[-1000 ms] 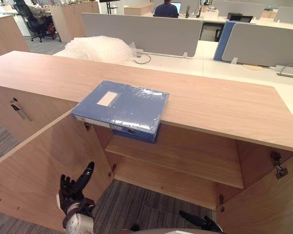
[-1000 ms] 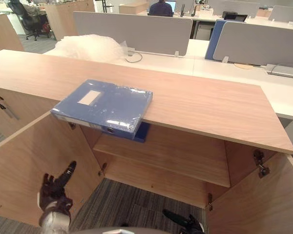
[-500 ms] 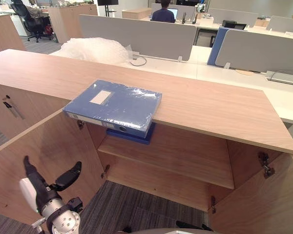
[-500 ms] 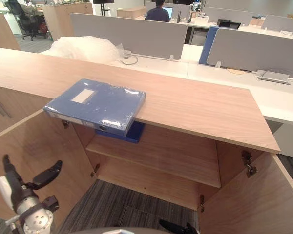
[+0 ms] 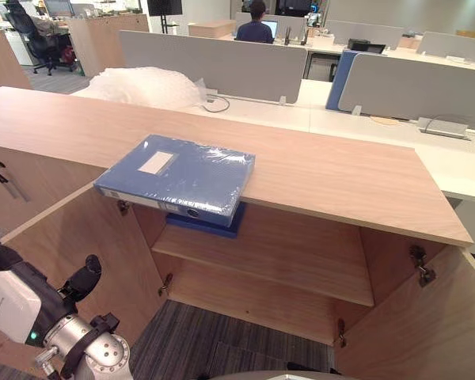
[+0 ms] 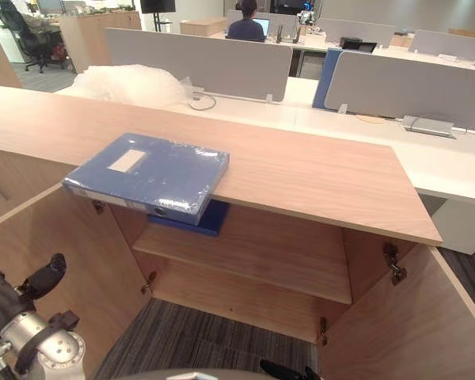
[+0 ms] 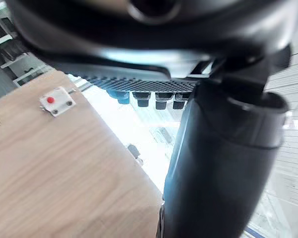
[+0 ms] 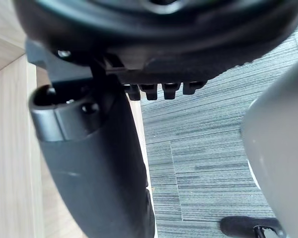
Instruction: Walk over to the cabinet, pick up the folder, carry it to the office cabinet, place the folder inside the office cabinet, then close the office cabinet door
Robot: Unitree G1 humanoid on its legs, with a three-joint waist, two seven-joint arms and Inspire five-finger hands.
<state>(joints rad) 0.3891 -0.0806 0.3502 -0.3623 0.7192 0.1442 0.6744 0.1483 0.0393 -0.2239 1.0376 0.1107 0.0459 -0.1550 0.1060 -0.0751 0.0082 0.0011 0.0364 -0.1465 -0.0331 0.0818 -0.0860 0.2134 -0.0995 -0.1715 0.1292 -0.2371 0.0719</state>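
Observation:
A blue folder point(image 5: 174, 176) wrapped in clear film lies flat on the wooden cabinet top point(image 5: 340, 178), its near corner sticking out past the front edge. Below it the office cabinet stands with both doors swung wide, and a second blue folder point(image 5: 207, 222) lies on the shelf point(image 5: 285, 253). My left hand point(image 5: 81, 279) is raised low at the left beside the left door point(image 5: 71, 229), open and holding nothing; its thumb point(image 7: 223, 163) and fingers point(image 7: 154, 99) are straight. My right hand point(image 8: 89, 163) hangs open over the carpet by the right door.
The right door point(image 5: 427, 317) stands out towards me. A heap of bubble wrap point(image 5: 142, 83) lies behind the cabinet top on a white desk with grey dividers point(image 5: 214, 67). A person point(image 5: 256, 28) sits at a far desk. A closed cabinet with a handle point(image 5: 4, 182) adjoins on the left.
My left arm has risen and swung to the left, close to the left door. The camera has shifted a little. The folder has not moved.

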